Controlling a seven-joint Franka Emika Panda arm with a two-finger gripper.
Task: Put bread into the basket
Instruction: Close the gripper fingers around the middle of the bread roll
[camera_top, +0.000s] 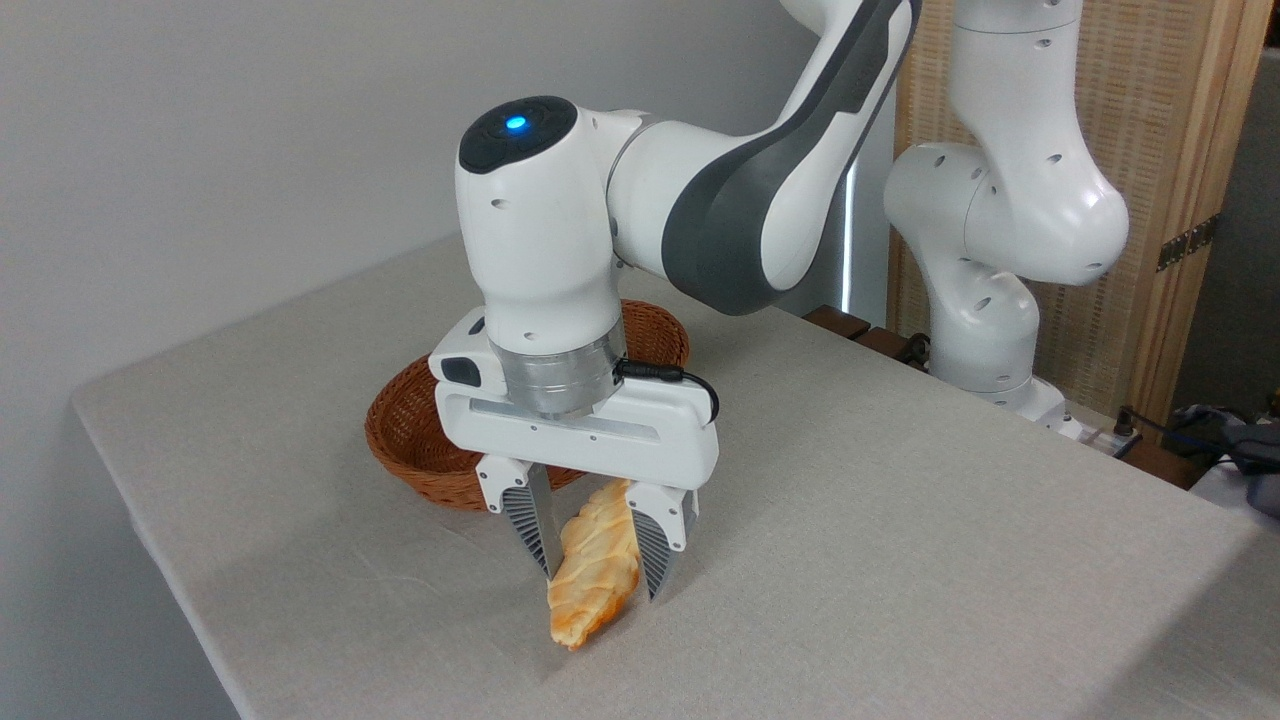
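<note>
My white two-finger gripper (600, 585) straddles the pale golden ridged loaf (592, 572); I fear it slips before the reddish-brown wicker basket (415, 435).

We see a counter (900, 560) covered in a pale grey-beige cloth with a fine weave, its surface faintly creased, its near left corner running out of the bottom of the view. Its far left corner stands against a plain light wall.

Toward the back of it rests an oval reddish-brown wicker basket (420, 440), low-sided, partly hidden from us by the robot's wrist. Just in front of the basket lies a long pale golden bread (590, 590), ridged, its browner pointed tip toward us; we cannot tell whether it rests fully on the cloth or is slightly raised.
</note>
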